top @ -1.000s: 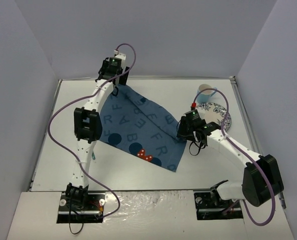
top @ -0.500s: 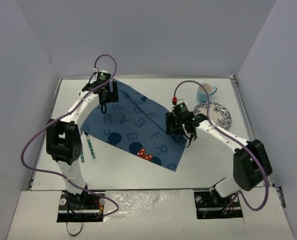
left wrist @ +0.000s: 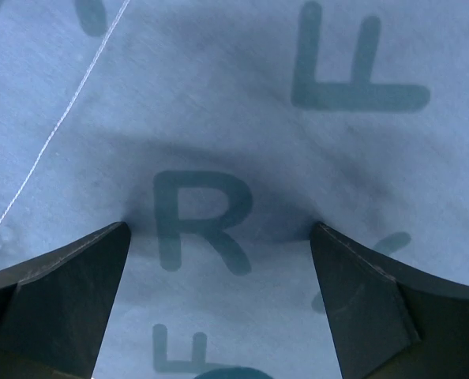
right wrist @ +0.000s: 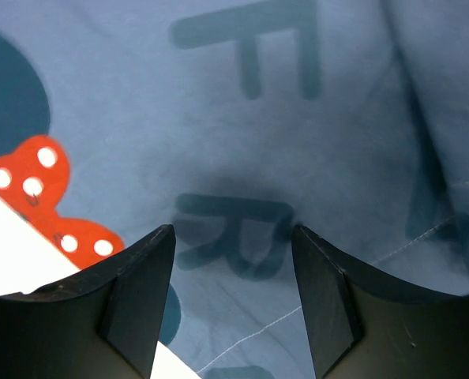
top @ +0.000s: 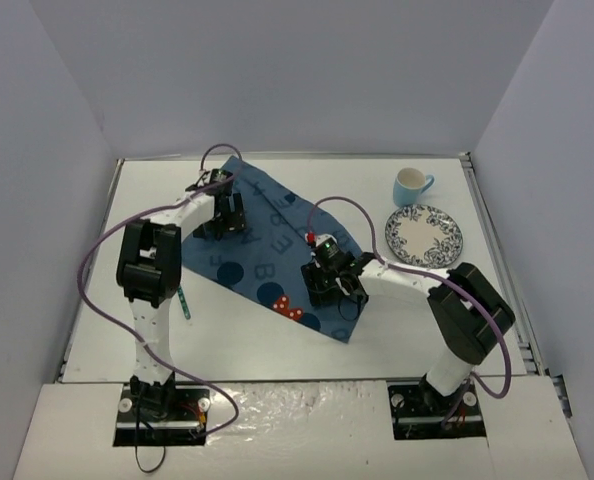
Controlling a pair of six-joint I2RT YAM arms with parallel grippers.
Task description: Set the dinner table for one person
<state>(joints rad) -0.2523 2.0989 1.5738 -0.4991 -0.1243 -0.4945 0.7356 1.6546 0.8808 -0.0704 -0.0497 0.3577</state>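
Observation:
A dark blue cloth (top: 267, 255) printed with letters lies flat on the white dinner table (top: 427, 310), left of centre. My left gripper (top: 223, 216) is open, tips down on the cloth's far left part. In the left wrist view the left gripper (left wrist: 219, 237) straddles a letter R, with cloth (left wrist: 234, 103) filling the view. My right gripper (top: 329, 286) is open, low over the cloth's near right part. In the right wrist view the right gripper (right wrist: 233, 237) straddles another R on the cloth (right wrist: 337, 118), near a red dotted bow (right wrist: 49, 197).
A blue-patterned plate (top: 424, 235) lies right of the cloth, with a light blue cup (top: 410, 185) behind it. A thin green utensil (top: 183, 301) lies on the table by the cloth's left edge. Grey walls enclose the table on three sides.
Both arms swung inward and came down onto the cloth: the left from its far corner toward me, the right from the plate side leftward. The green utensil has stayed in view.

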